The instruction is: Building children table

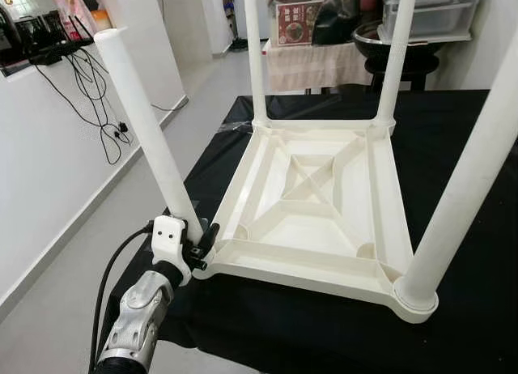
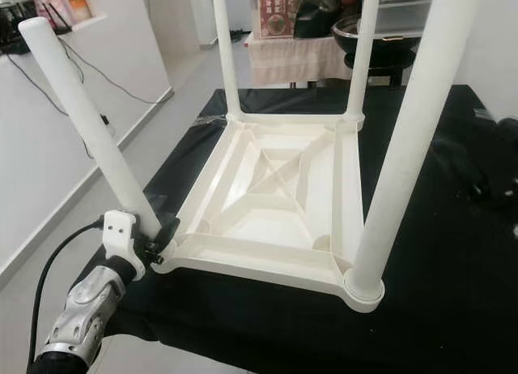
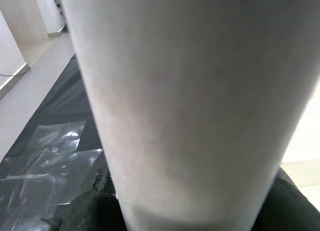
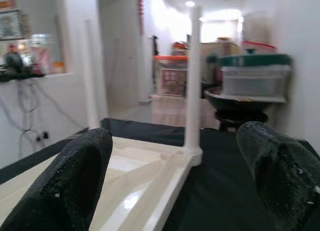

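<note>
Gripped by the left gripper (image 1: 199, 243) at its base: a white leg (image 1: 146, 119), tilted, at the corner of the upturned table (image 1: 312, 220). Spread wide and holding nothing: the right gripper (image 4: 175, 183).

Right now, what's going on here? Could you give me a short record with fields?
Surface: black cloth on a low platform
Table: white plastic tabletop, upside down, four legs pointing up
Near-left leg: leaning outward, not upright
Left gripper: jaws closed on that leg's base
Right gripper: jaws open, holding nothing, facing the table
Background: storage boxes, cables on the wall
</note>
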### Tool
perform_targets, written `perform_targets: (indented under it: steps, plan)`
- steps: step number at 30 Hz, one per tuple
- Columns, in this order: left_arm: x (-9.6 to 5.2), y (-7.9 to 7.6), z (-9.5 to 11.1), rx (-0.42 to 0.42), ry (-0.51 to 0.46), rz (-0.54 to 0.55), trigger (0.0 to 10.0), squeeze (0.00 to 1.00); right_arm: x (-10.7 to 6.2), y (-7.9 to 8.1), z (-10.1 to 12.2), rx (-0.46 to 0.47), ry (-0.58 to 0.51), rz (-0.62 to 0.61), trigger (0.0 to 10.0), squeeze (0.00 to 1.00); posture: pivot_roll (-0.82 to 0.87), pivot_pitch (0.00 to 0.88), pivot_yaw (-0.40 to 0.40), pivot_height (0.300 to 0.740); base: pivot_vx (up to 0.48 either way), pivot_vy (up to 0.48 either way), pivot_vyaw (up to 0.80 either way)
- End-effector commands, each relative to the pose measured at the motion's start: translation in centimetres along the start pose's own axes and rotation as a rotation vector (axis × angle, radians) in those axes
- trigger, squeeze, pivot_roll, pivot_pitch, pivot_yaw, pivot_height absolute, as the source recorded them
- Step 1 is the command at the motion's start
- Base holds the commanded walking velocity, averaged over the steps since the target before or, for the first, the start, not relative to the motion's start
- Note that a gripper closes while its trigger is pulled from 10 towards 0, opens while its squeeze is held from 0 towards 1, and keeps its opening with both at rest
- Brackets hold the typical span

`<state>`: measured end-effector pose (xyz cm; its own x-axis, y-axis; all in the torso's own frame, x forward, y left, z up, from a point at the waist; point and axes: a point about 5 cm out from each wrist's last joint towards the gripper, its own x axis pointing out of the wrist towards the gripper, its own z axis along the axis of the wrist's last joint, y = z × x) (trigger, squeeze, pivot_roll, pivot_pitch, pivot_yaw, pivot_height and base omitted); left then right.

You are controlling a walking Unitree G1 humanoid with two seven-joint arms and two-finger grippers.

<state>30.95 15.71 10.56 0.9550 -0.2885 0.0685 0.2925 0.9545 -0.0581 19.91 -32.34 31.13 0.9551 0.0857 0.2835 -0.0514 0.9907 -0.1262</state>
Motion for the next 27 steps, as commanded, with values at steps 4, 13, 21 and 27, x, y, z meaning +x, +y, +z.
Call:
perform_targets:
  steps: [4,13,21,27]
  plan:
    - [-0.5,0.4,-1.3,0.000,0.063,0.023,10.0,0.00,0.9,-0.3,0.0,0.085,-0.019,-0.083,10.0,0.00,-0.24,0.068,0.084,0.740,0.000,0.000,0.00]
    - [-0.5,0.3,-1.2,-0.003,0.055,0.026,10.0,0.00,2.7,0.8,-0.3,0.190,-0.032,-0.121,10.0,0.00,-0.23,0.067,0.075,0.740,0.000,0.000,0.00]
    - [-0.5,0.3,-1.2,-0.004,0.050,0.030,10.0,0.00,3.9,0.5,-0.1,0.239,-0.027,-0.201,10.0,0.00,-0.23,0.068,0.071,0.740,0.000,0.000,0.00]
    - [-0.5,0.2,-1.2,-0.004,0.047,0.033,10.0,0.00,5.1,0.9,0.3,0.277,-0.025,-0.236,10.0,0.00,-0.23,0.068,0.068,0.740,0.000,0.000,0.00]
